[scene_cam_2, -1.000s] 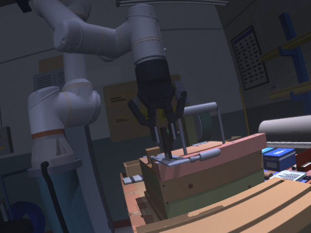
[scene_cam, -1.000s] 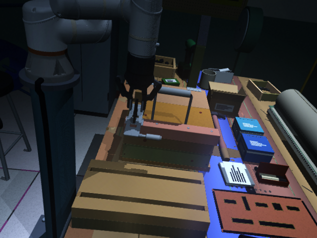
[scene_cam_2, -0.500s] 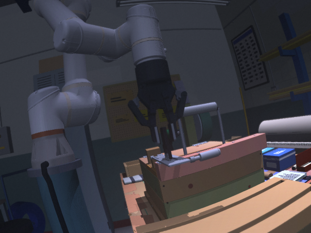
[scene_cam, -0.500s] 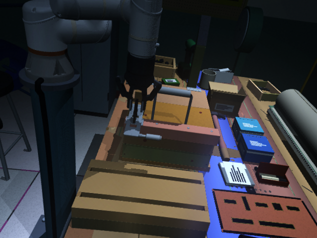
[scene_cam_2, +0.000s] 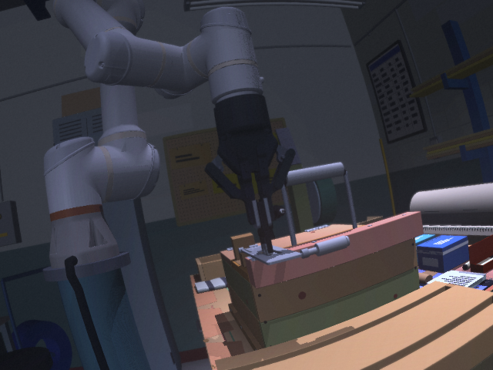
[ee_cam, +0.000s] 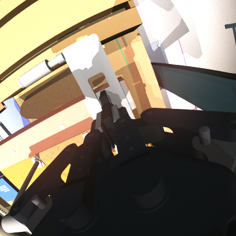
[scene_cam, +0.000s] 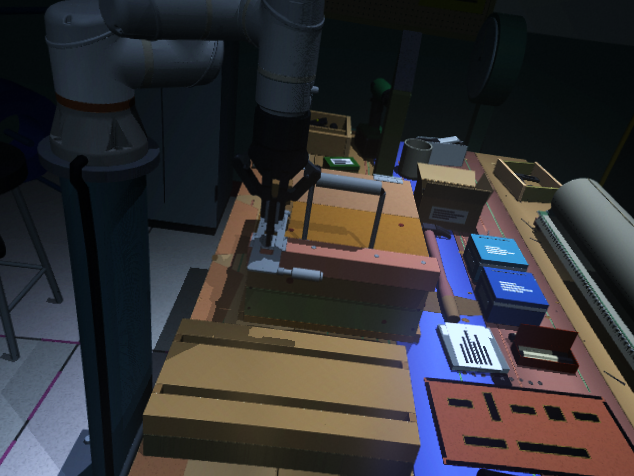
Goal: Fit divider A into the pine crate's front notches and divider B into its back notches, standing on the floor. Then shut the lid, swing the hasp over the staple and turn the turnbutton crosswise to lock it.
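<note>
The pine crate (scene_cam: 338,266) (scene_cam_2: 318,275) sits on the bench with its lid (scene_cam: 353,220) down and a grey carry handle (scene_cam: 348,183) (scene_cam_2: 314,173) standing above it. The grey hasp plate (scene_cam: 263,259) (scene_cam_2: 270,254) (ee_cam: 90,68) lies at the crate's left end, its slot showing in the wrist camera, with a grey cylindrical hinge pin (scene_cam: 306,274) (scene_cam_2: 330,245) beside it. My gripper (scene_cam: 271,241) (scene_cam_2: 266,243) (ee_cam: 106,102) points straight down onto the hasp, and a small thing at the hasp's slot, hidden by the fingers, is pinched in it.
A slatted wooden pallet (scene_cam: 281,389) lies in front of the crate. To the right are a cardboard box (scene_cam: 450,197), two blue boxes (scene_cam: 504,276), a hammer (scene_cam: 443,271), a red perforated panel (scene_cam: 527,428) and a large grey roll (scene_cam: 594,220).
</note>
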You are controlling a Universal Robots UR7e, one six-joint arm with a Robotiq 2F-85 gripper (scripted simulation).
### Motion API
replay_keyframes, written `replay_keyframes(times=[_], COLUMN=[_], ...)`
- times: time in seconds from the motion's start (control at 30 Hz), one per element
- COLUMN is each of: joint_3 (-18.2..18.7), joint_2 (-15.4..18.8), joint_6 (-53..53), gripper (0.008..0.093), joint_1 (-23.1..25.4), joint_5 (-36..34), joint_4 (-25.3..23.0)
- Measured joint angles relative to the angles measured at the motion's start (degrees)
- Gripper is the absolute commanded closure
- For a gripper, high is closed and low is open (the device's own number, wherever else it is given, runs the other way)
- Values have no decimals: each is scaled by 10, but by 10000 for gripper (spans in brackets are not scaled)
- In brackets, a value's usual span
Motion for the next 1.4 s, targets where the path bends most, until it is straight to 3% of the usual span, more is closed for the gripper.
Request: replay_keyframes(times=[0.77, 1.4], joint_3=[0, 0], joint_2=[0, 0], joint_6=[45, 295], gripper=[934, 934], joint_1=[0, 0], joint_5=[0, 0], joint_4=[0, -1])
